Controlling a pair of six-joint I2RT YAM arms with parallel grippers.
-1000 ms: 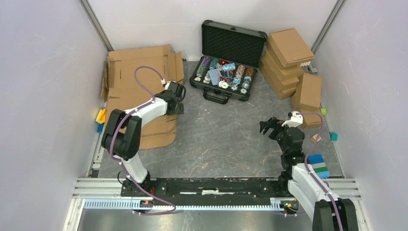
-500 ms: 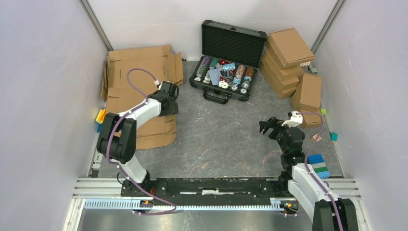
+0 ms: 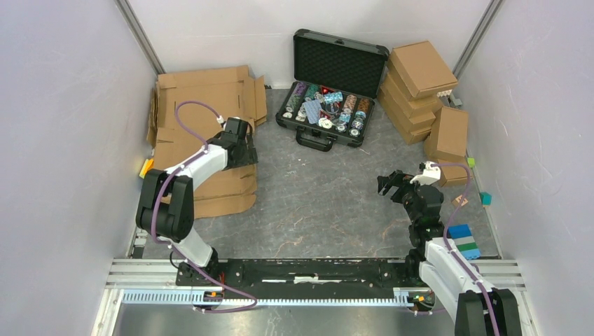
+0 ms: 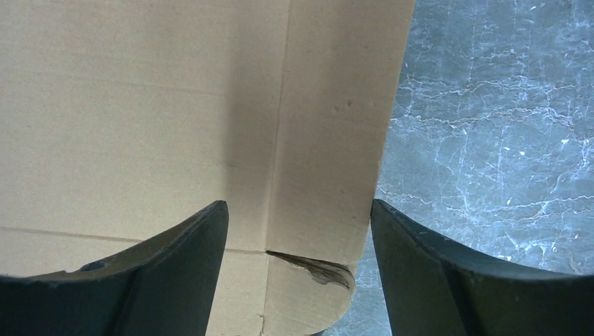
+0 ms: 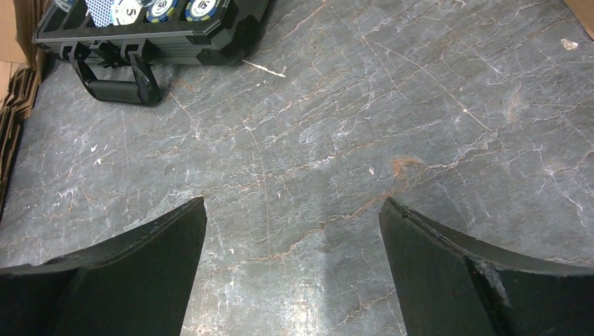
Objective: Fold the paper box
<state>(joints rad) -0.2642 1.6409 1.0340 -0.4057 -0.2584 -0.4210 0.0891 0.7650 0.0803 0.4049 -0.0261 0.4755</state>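
Note:
The paper box (image 3: 210, 187) is a flat brown cardboard sheet with flaps, lying on top of a pile of similar sheets at the left of the table. My left gripper (image 3: 240, 155) hovers open over the sheet's right edge. In the left wrist view a side flap with a crease and a rounded torn tab (image 4: 329, 210) lies between the spread fingers (image 4: 175, 259), and nothing is gripped. My right gripper (image 3: 387, 183) is open and empty above the bare grey table at the right, and its wrist view (image 5: 293, 203) shows only table between the fingers.
An open black case (image 3: 329, 91) of colourful chips stands at the back centre, also in the right wrist view (image 5: 154, 28). Folded brown boxes (image 3: 420, 77) are stacked at the back right. Coloured blocks (image 3: 464, 241) lie near the right arm, and others (image 3: 146, 168) at the left wall.
My left gripper has moved left and slightly back, further over the cardboard's right edge. The right arm has not moved.

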